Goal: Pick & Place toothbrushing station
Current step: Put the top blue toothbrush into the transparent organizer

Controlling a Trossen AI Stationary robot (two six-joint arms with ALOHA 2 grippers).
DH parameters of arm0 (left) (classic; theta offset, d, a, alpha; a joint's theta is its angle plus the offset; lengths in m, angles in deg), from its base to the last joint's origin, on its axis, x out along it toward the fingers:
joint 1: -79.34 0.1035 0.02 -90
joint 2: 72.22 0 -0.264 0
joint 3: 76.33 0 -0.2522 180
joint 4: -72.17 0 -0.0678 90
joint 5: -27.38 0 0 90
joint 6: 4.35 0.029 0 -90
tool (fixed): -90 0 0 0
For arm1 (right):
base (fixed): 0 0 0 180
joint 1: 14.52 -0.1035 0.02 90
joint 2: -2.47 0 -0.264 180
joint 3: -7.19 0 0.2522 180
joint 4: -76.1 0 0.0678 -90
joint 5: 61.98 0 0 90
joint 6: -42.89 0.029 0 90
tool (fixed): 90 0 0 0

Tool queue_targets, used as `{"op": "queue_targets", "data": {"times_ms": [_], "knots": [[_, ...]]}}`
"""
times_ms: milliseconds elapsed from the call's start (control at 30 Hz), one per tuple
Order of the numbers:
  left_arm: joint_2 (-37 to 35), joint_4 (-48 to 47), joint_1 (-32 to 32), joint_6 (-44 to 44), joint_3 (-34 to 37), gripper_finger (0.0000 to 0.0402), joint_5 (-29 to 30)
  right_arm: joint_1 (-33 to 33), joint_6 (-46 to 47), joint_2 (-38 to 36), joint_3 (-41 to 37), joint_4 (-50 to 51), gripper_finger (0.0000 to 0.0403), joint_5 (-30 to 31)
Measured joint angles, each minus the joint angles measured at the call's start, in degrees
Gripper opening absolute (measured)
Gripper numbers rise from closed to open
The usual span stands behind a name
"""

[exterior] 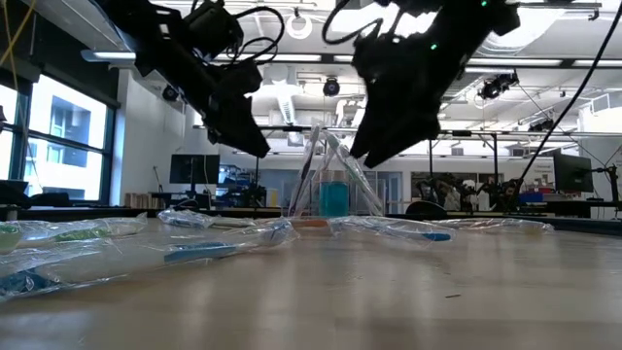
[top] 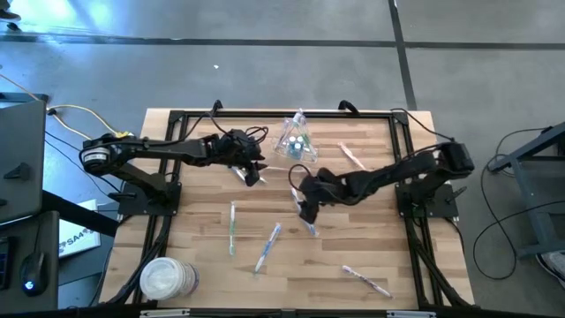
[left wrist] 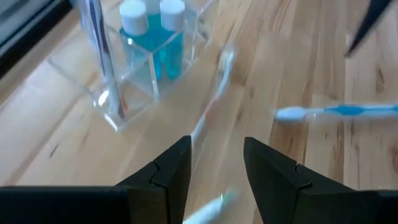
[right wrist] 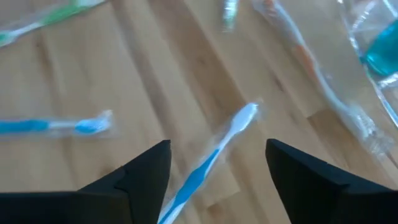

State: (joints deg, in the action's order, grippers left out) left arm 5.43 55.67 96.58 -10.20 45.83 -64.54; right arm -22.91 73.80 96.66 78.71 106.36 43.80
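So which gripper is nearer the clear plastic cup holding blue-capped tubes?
Left. The left gripper sits just beside the clear plastic cup, toward the table's left side. The right gripper is farther off, over a blue-and-white toothbrush at mid-table.

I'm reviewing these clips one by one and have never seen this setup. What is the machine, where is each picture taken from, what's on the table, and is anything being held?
Two dark robot arms work at a wooden table. One picture looks straight down, one looks level across the tabletop, and two come from cameras on the wrists. A clear plastic cup with blue-capped tubes stands at the far side. Wrapped toothbrushes lie scattered, among them a green one and a blue one. A stack of white discs sits in a corner. The left gripper is beside the cup; a wrapped brush shows between its fingers. The right gripper is open over a blue toothbrush, holding nothing.
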Motion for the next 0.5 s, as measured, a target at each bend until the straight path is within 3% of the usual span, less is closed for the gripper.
{"op": "queue_targets", "data": {"times_ms": [267, 500], "knots": [[-0.4, -0.6, 0.0, 1.1, 0.0, 0.0148, 0.1, 2.2, 4.3, 5.8, 0.5, 0.2, 0.0254, -0.5], [-0.4, -0.3, 0.0, 1.7, 0.0, 0.0148, 0.1, 2.0, 2.5, 8.5, 0.5, -4.4, 0.0253, -1.1]]}}
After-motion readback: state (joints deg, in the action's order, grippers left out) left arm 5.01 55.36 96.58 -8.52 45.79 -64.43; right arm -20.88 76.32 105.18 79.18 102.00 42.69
